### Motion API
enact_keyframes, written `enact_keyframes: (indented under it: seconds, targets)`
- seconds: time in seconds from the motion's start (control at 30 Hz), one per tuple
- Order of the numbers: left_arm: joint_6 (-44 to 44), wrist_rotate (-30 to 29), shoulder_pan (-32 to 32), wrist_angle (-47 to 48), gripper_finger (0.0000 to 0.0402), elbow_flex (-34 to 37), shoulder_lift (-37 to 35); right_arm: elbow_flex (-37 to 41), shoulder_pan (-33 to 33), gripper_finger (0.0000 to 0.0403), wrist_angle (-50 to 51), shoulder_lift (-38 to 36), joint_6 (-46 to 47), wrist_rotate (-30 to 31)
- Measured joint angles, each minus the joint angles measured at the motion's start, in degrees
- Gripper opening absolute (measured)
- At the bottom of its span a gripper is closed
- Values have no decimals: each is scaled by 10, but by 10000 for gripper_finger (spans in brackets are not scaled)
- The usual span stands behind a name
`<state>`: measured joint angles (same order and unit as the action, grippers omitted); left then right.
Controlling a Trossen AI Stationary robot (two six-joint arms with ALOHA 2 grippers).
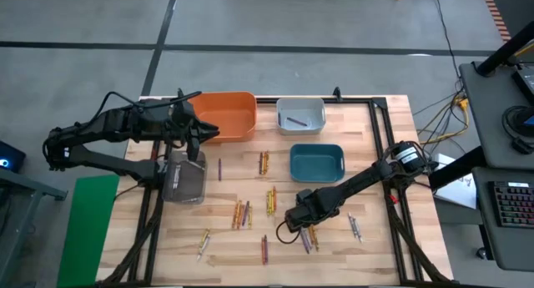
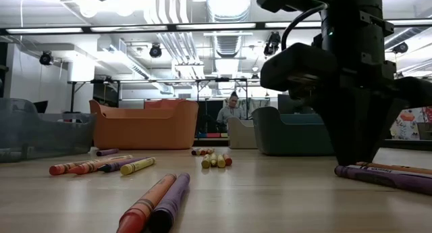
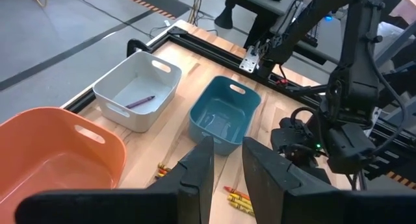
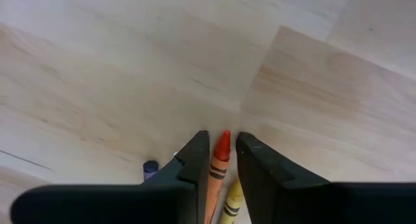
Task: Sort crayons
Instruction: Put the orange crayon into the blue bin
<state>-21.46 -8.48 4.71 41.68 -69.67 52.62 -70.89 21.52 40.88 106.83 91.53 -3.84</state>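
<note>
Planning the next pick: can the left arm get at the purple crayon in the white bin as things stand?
Probably yes: the white bin is open-topped, the purple crayon lies alone inside, and nothing stands between it and the left gripper.

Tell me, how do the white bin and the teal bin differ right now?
The white bin holds one purple crayon; the teal bin looks empty. The white bin sits at the table's far edge beside the orange bin, while the teal bin stands nearer the table's middle. They differ in colour, pale against dark blue-green. Both are open-topped tubs with handle slots.
</note>
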Motion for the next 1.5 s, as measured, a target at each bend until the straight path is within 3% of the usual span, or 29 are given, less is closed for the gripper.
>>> enact_keyframes:
  seconds: [0.8, 1.07, 1.5]
  targets:
    - [10, -2, 0, -1, 63, 0, 0, 0, -5, 58, -14, -2, 16, 40]
    - [13, -2, 0, -1, 63, 0, 0, 0, -6, 13, -16, -2, 7, 42]
    - [13, -2, 0, -1, 63, 0, 0, 0, -14, 9, -12, -7, 14, 53]
